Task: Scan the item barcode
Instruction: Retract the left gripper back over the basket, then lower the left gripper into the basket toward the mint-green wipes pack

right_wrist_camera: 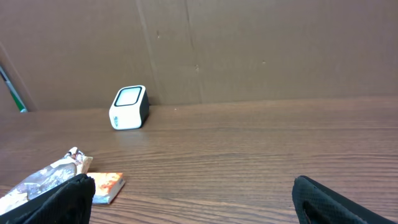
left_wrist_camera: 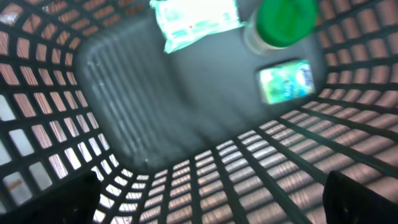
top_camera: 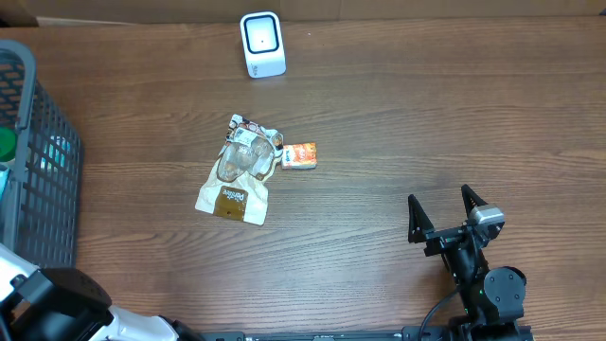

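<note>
The snack packet (top_camera: 237,170) lies on the worktop (top_camera: 426,95), seemingly light, limp and slippery, best pinched at a sealed edge; left pincer (left_wrist_camera: 211,200) and right pincer (top_camera: 439,196) both gape empty.

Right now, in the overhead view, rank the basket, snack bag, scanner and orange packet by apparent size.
1. basket, though partly cut off by the frame edge
2. snack bag
3. scanner
4. orange packet, clearly smallest
</note>
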Available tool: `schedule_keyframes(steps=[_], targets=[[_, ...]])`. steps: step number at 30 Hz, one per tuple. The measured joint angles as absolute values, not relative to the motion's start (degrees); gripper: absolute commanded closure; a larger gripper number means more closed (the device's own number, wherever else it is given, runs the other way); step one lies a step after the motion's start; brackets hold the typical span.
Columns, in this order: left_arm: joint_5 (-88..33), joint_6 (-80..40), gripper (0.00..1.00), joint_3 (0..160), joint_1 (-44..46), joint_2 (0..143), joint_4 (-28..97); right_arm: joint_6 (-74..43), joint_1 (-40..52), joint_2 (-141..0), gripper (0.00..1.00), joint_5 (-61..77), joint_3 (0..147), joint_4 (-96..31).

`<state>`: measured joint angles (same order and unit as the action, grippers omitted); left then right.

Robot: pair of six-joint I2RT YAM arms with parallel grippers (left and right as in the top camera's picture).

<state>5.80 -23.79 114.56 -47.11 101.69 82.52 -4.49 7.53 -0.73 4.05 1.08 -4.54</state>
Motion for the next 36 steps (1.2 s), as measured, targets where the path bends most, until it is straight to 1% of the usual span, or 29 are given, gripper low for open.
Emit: schedule_keyframes(steps=[9, 15, 20, 30, 32, 36], targets=[[9.1, -22.5, 0.02, 104.9, -48.1, 101.7, 75.1, -4.5, 7.5, -0.7, 0.00, 4.1, 1.1, -4.5], [10.0, -20.6, 0.00, 103.0, -48.1, 101.7, 72.4, -4.4, 7.5, -0.7, 0.00, 4.1, 1.1, -4.5], [10.2, -19.7, 0.00, 103.0, -48.1, 102.2, 70.9, -4.5, 7.5, -0.7, 0.00, 4.1, 1.1, -4.5], [11.4, -8.9, 0.02, 103.0, -48.1, 106.1, 64.4, -4.5, 7.5, -0.7, 0.00, 4.1, 1.1, -4.5], [12.1, -7.4, 0.04, 103.0, -48.1, 107.0, 63.1, -4.5, 7.5, -0.7, 0.00, 4.1, 1.1, -4.6], [13.2, -5.7, 0.05, 103.0, -48.1, 109.1, 60.7, -4.5, 7.5, -0.7, 0.00, 4.1, 1.1, -4.6]])
